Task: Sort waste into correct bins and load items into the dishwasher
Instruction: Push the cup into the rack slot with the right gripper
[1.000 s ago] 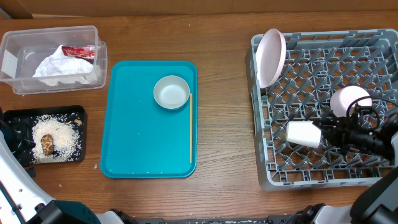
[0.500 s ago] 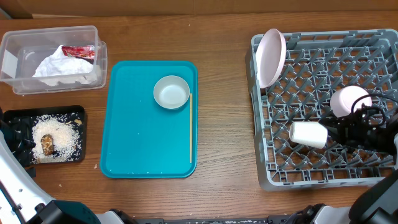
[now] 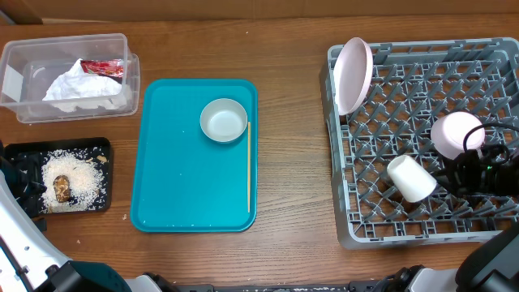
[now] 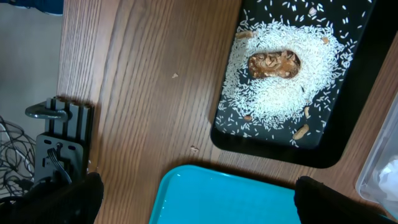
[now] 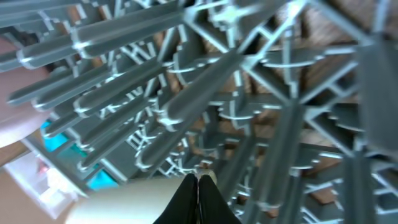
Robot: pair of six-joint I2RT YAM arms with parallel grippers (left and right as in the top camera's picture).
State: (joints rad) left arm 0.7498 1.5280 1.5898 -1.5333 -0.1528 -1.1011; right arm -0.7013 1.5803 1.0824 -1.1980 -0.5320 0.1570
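The centre of the rack (image 3: 422,89) is taken up by a cup and a pink bowl; its left wall is blocked by an upright plate (image 3: 353,75).

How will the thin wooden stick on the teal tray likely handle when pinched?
The wooden stick looks thin and straight: probably stiff and light. Lying flat on the teal tray, it may slide or roll if nudged.

In the right wrist view the large square grey plastic dish rack (image 5: 236,93) is a blur of pegs, and the right hand (image 5: 199,198) shows only two dark fingertips (image 5: 191,202) pressed together at the bottom edge. Overhead, the rack's right side runs off the picture. In the left wrist view the shallow black rectangular plastic tray (image 4: 329,134) is cut off at top and right, the teal serving tray (image 4: 224,196) at the bottom; the left hand (image 4: 200,202) shows only dark finger ends in the lower corners.
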